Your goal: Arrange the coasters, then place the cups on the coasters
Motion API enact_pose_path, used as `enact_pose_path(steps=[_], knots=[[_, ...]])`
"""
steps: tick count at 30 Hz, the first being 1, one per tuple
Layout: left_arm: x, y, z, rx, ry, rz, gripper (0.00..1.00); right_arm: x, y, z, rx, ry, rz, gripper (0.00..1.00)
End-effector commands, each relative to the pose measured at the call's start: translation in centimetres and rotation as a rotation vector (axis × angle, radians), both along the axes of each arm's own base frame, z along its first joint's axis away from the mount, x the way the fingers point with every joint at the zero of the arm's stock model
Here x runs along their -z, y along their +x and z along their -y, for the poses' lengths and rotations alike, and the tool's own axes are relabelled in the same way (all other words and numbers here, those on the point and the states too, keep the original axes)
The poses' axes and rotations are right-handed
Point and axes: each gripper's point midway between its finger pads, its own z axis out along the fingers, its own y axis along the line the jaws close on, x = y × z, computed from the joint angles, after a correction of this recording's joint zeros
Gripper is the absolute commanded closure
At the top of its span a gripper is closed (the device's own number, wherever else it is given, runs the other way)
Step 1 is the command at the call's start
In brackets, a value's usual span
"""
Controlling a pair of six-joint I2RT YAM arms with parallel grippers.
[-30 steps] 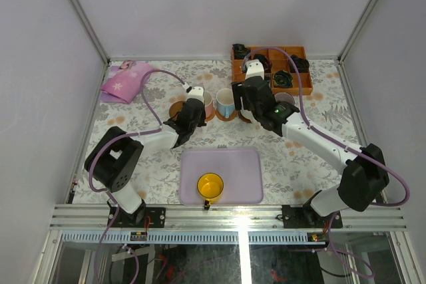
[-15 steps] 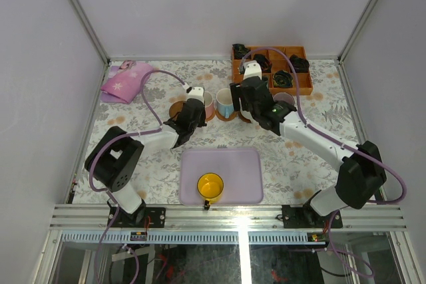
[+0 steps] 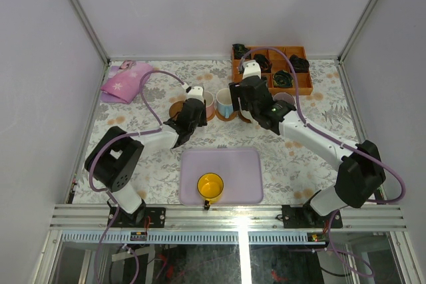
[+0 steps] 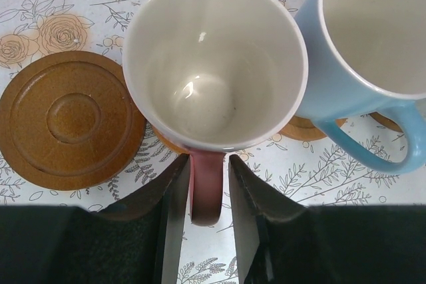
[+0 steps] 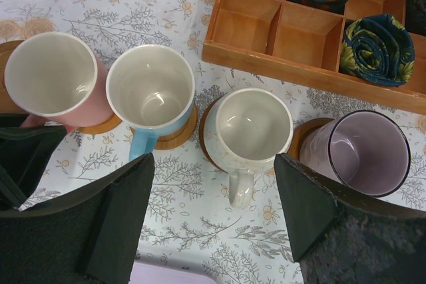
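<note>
Left pincer (image 4: 208, 164) straddles the handle of the pink-handled cup (image 4: 213, 64), fingers slightly parted, cup standing on its coaster (image 4: 165, 142) (a bare coaster (image 4: 66, 118) lies just beside on the tabletop (image 4: 60, 4)); right pincer (image 5: 213, 159) hovers spread wide above the cream-white cup (image 5: 248, 128)

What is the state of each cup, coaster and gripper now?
pink-handled cup: upright, on coaster
blue cup: upright, on coaster
white cup: upright, on coaster
purple cup: upright, on coaster
yellow cup: upright, on lavender tray
spare coaster: bare
left gripper: open, astride pink-handled cup's handle
right gripper: open, empty
</note>
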Motion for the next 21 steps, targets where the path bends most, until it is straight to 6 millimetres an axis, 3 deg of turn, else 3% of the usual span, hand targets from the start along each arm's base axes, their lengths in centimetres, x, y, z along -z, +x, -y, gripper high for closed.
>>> enact_pose_path(steps=[1,9,21], knots=[[-1.6,0.7,0.2,-0.017,-0.05,0.038,0.7,-2.8,1.2,-0.6,0.007,0.06,0.059,0.2],[-1.6,-0.8,0.0,-0.013,-0.088,0.013,0.69,-2.8,1.2,-0.8,-0.003,0.067,0.056,0.2],[-1.8,-1.1,0.8,0.014,-0.12,-0.012,0.63,-3.1,0.9,-0.9,-0.009,0.084,0.053,0.2]])
